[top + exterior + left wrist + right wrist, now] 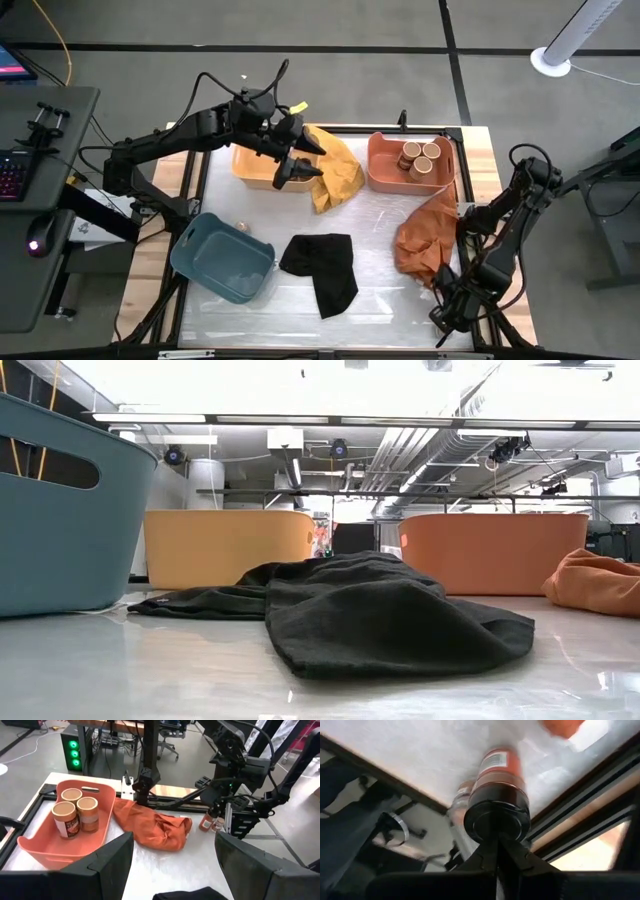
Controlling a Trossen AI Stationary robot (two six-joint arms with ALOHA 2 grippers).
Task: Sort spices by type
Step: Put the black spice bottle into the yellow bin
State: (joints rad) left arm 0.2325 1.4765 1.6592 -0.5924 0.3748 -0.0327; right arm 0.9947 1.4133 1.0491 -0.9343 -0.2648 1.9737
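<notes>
- Black crumpled cloth lies nearest the low camera, mid-table, with a blue plastic tray beside it.
- Three tan-lidded cylindrical spice jars stand together in the coral plastic tray at the table's far right.
- Left gripper hovers over the yellow plastic tray, jaws apart, holding nothing.
- Right gripper rests at the near right corner, jaws together, tips against a black-lidded red jar.
- Rust-orange cloth lies crumpled nearby.
</notes>
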